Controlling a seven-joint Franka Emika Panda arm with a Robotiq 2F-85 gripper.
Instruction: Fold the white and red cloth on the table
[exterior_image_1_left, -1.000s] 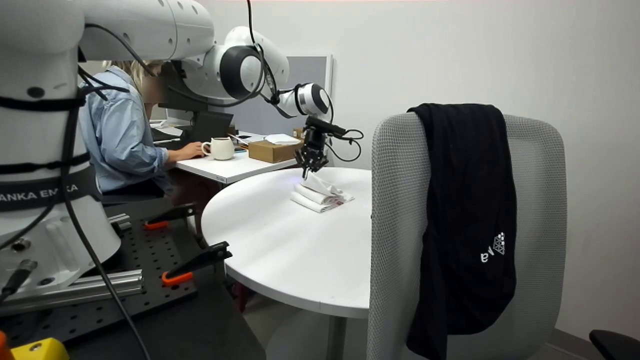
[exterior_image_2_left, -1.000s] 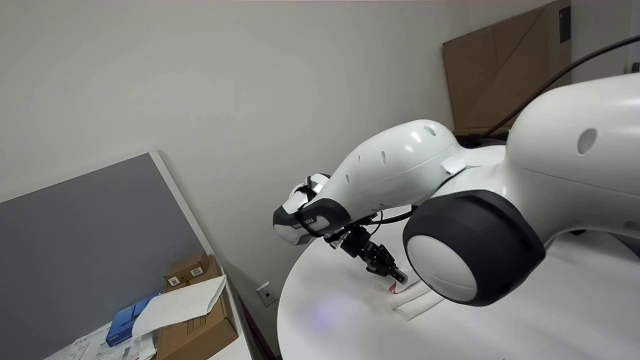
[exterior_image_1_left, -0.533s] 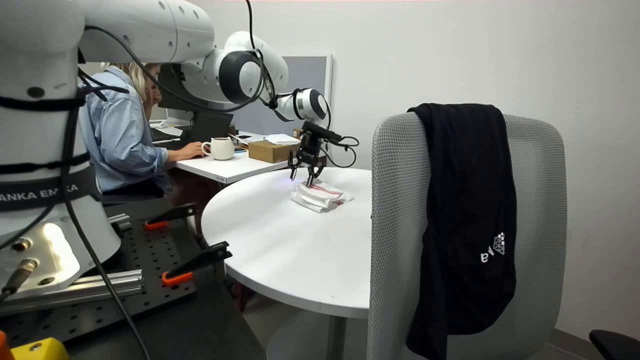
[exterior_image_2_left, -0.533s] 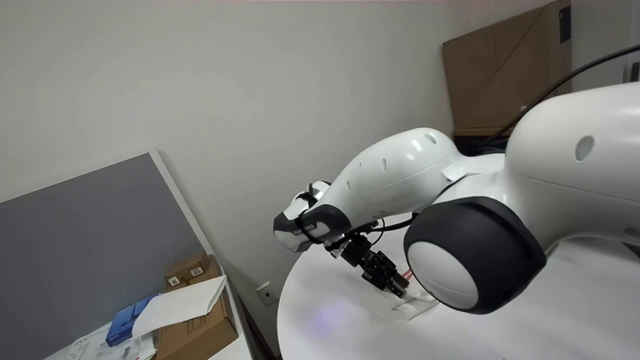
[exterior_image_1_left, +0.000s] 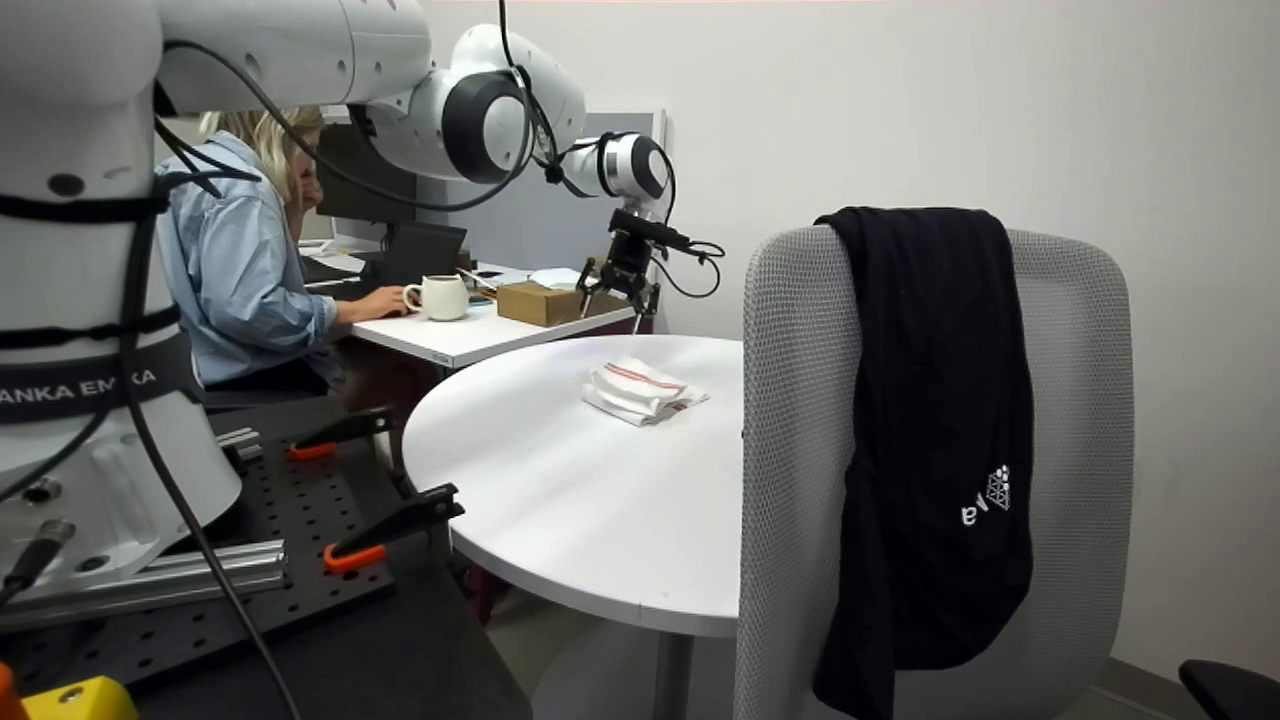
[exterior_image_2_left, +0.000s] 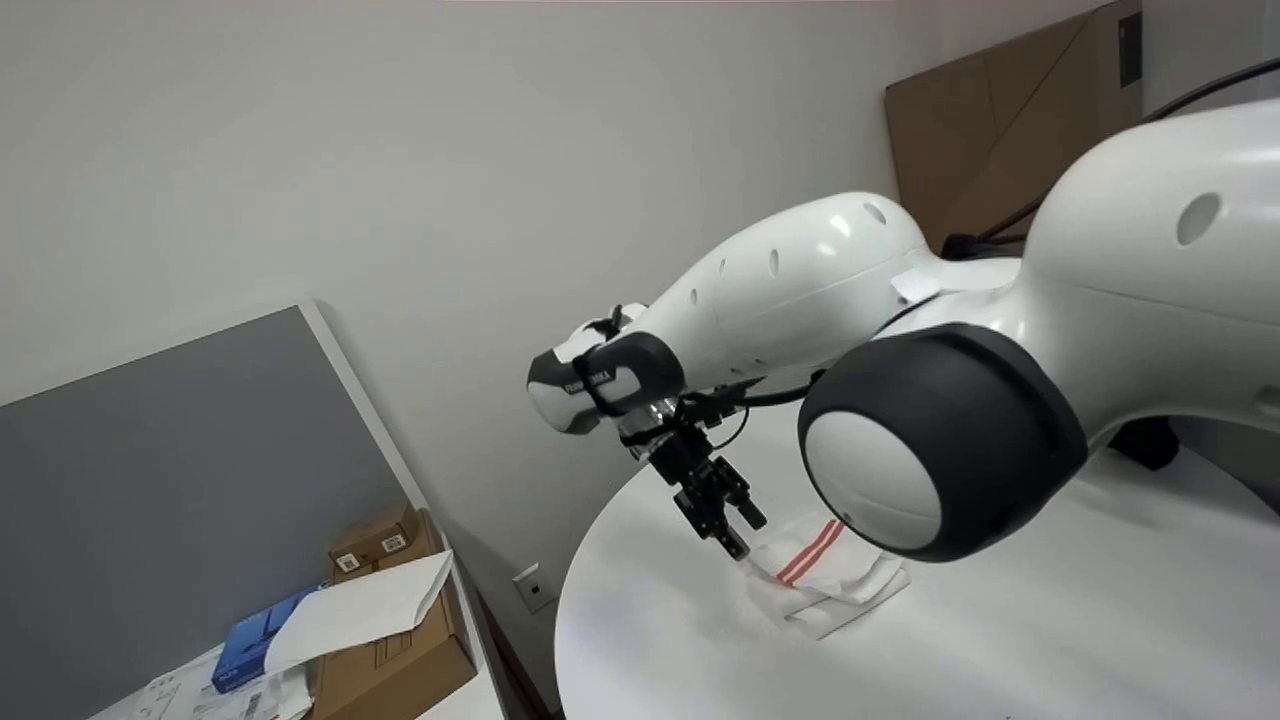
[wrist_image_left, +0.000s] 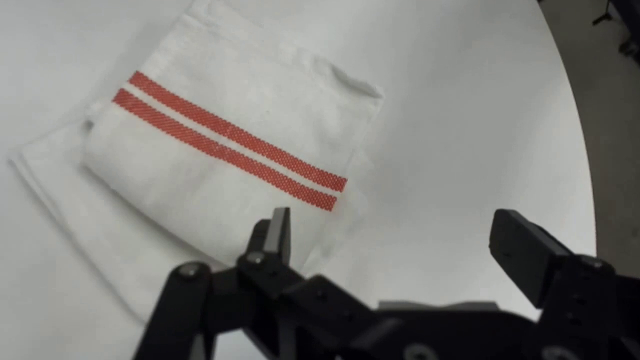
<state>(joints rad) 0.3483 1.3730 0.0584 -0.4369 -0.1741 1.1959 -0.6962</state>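
Note:
The white and red cloth lies folded in layers on the white round table (exterior_image_1_left: 560, 510), seen in both exterior views as a small stack (exterior_image_1_left: 640, 392). Two red stripes run across its upper layer (wrist_image_left: 240, 90) in the wrist view, and a lower layer sticks out beyond one side. My gripper (wrist_image_left: 392, 217) is open wide, its fingers apart with nothing between them. One finger overlaps the cloth's edge in that picture; the other stands over bare tabletop. In an exterior view the gripper (exterior_image_1_left: 611, 321) hangs above the table, clear of the cloth. Part of the cloth (exterior_image_2_left: 830, 570) is hidden behind the arm.
A grey mesh chair (exterior_image_1_left: 800, 420) draped with a black garment (exterior_image_1_left: 930, 430) blocks part of the table. Behind stands a desk (exterior_image_1_left: 455, 345) with a white mug (exterior_image_1_left: 445, 298) and a cardboard box (exterior_image_1_left: 545, 303); a person sits there. Black clamps (exterior_image_1_left: 395, 528) grip the robot's base plate.
A second ago the gripper was shut at a raised flap of cloth. It then opened low over the cloth, the flap lying flat with stripes showing, and has since risen away.

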